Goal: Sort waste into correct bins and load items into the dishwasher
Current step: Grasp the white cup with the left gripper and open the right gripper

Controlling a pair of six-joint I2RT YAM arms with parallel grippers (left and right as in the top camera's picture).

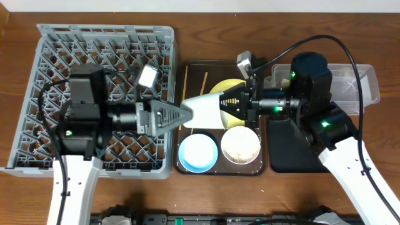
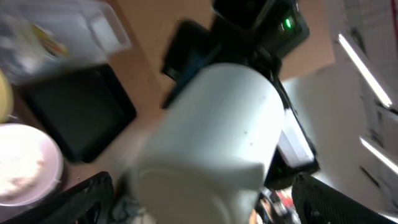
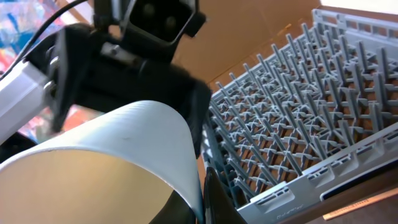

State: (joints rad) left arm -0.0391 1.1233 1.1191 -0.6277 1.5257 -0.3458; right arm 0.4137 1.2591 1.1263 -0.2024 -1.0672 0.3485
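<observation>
The small white cup (image 1: 206,110) hangs sideways over the brown serving tray, between my two grippers. My right gripper (image 1: 232,103) is shut on its rim, with one finger inside and one outside, as the right wrist view (image 3: 202,199) shows on the cup (image 3: 124,162). My left gripper (image 1: 184,115) is open, and its fingers straddle the cup's base (image 2: 211,143) with gaps on both sides. The yellow plate (image 1: 226,84), two chopsticks (image 1: 185,94), the light blue bowl (image 1: 199,152) and the white bowl (image 1: 241,145) of rice-like grains lie on the serving tray.
The grey dish rack (image 1: 106,56) fills the left side and shows in the right wrist view (image 3: 298,124). The clear tub (image 1: 353,81) holding a wrapper stands at the back right. The black tray (image 1: 290,147) lies in front of it, under my right arm.
</observation>
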